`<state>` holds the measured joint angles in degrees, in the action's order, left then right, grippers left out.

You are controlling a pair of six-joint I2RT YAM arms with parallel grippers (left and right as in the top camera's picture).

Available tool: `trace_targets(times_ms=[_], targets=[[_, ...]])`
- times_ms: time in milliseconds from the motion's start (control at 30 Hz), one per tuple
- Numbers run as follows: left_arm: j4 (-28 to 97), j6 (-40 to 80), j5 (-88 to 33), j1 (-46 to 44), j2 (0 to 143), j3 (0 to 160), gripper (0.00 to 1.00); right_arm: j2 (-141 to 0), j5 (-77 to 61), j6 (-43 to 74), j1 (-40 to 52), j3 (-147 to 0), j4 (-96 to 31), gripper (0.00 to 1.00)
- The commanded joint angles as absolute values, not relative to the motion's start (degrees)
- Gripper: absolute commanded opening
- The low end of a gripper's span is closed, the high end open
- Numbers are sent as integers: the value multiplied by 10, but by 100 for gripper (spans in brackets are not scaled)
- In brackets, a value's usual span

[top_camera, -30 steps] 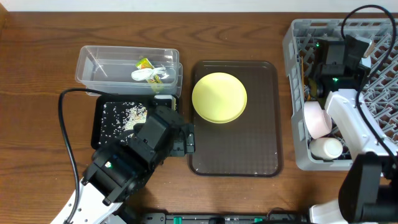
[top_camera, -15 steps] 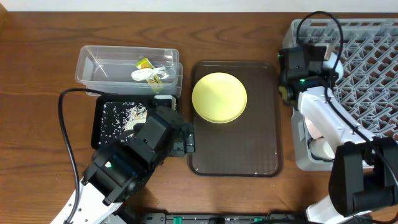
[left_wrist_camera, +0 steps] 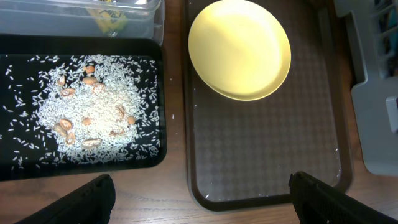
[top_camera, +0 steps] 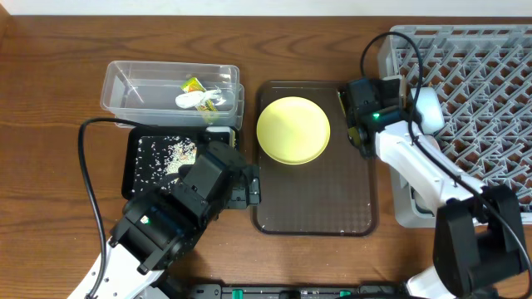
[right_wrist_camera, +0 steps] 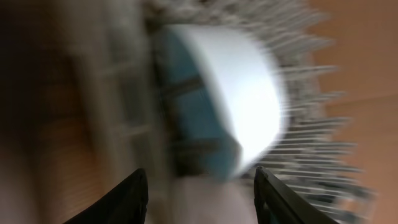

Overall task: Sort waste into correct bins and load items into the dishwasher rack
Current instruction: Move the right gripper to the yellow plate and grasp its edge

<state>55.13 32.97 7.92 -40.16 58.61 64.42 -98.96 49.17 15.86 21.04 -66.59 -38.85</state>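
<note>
A smooth round yellow plate (top_camera: 293, 130) lies at the far end of the textured brown tray (top_camera: 332, 208), whose near half is bare. Only the left wrist view shows the rice (left_wrist_camera: 93, 118) grain by grain, heaped with brownish bits in the shallow black tray (left_wrist_camera: 18, 171). The clear tub (top_camera: 125, 91) holds the wrapper (top_camera: 194, 84) and white scrap (top_camera: 199, 100). The left end effector (left_wrist_camera: 202, 205) is spread wide and empty above the wooden counter (top_camera: 50, 166). The right end effector (right_wrist_camera: 199, 199) is also released, beside the grey lattice rack (top_camera: 482, 75); its blurred view shows a light blue bowl (right_wrist_camera: 211, 106)
</note>
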Motion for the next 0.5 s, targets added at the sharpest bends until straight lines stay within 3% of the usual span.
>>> trace_targets(times_ms=[0,200,467], targets=[[553,326,88,-399,583,651,92,-936,286,189,226,-671,-390,52],[553,326,88,-399,583,651,92,-913,-32,215,251,-670,-393,56],[553,326,88,-399,583,651,91,-986,-23,320,278,-662,-395,56]])
